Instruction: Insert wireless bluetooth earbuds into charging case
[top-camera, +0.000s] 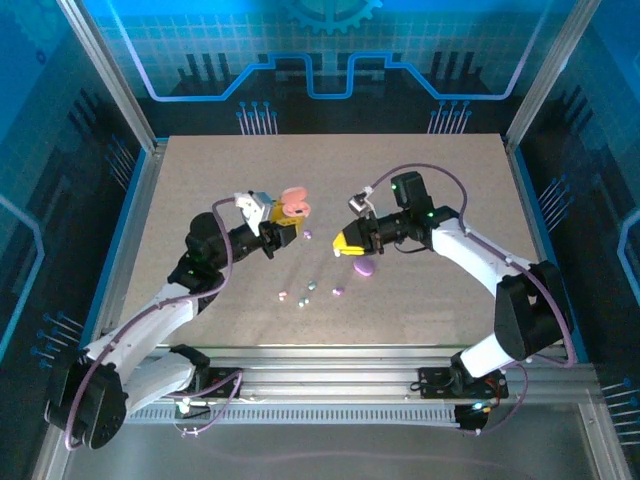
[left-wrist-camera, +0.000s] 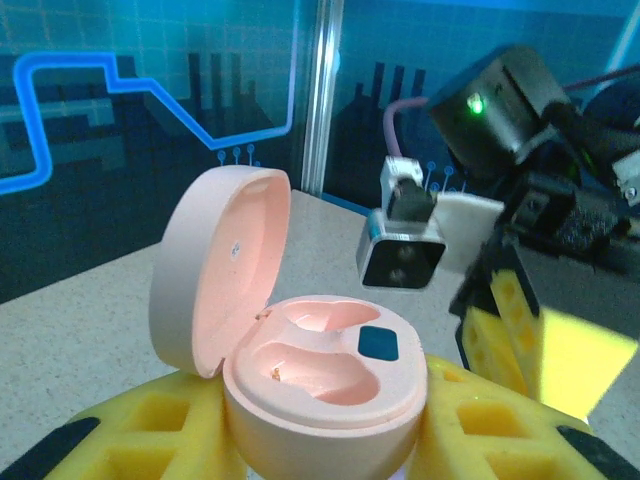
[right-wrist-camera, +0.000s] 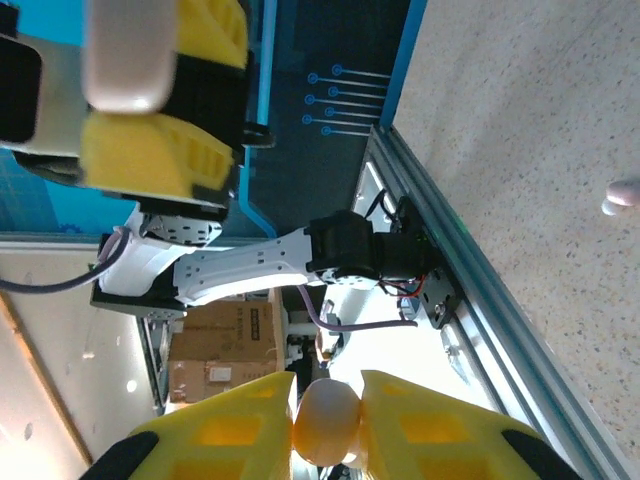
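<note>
L gripper (top-camera: 279, 229) is clamped on the open pink case (left-wrist-camera: 320, 390), lid up. Both wells look empty, tho a teal patch beside them is hard to read. R gripper (top-camera: 347, 240), just right of the pink case, pinches one pale earbud (right-wrist-camera: 326, 420). Several more buds (top-camera: 302, 298) lie loose on the table (top-camera: 452, 171), base-side of the pink case, w/ a purple case (top-camera: 364, 267) nearby. Prob. nothing seated yet; first insertion pending.

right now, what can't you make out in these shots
- Top external: loose earbuds too small to tell shape or side.
- Right wrist: held earbud, sides hidden by the right fingers gripping it.
- Left wrist: pink case, base cut off by the bottom edge and left pads.
</note>
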